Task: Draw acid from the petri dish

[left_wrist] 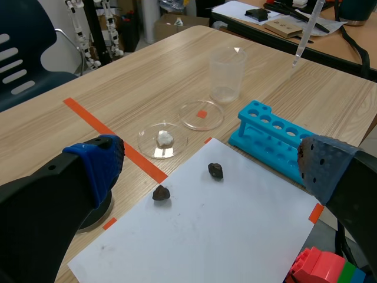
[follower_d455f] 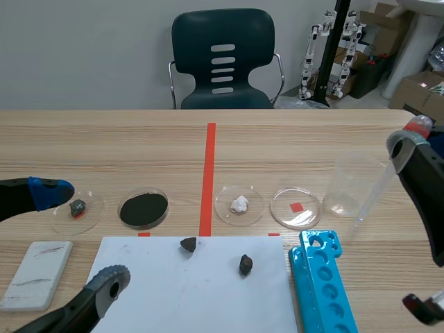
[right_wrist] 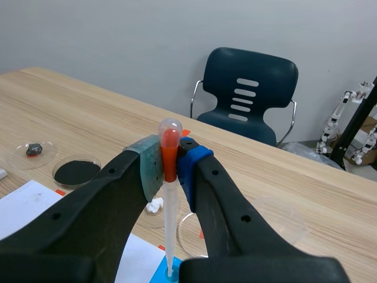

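R end effector point(right_wrist: 169, 168) clenched on pipette point(right_wrist: 169, 224) at bulb, tip hanging by beaker point(follower_d455f: 350, 184); light, squashy, slippery, so grip gently. Petri dish point(follower_d455f: 295, 207) on surface point(follower_d455f: 139, 146) beside beaker. L end effector point(follower_d455f: 80, 236) released

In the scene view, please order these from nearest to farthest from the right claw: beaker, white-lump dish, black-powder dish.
1. Beaker, just beside the right claw.
2. White-lump dish, on the right of the red tape.
3. Black-powder dish, on the left of it.
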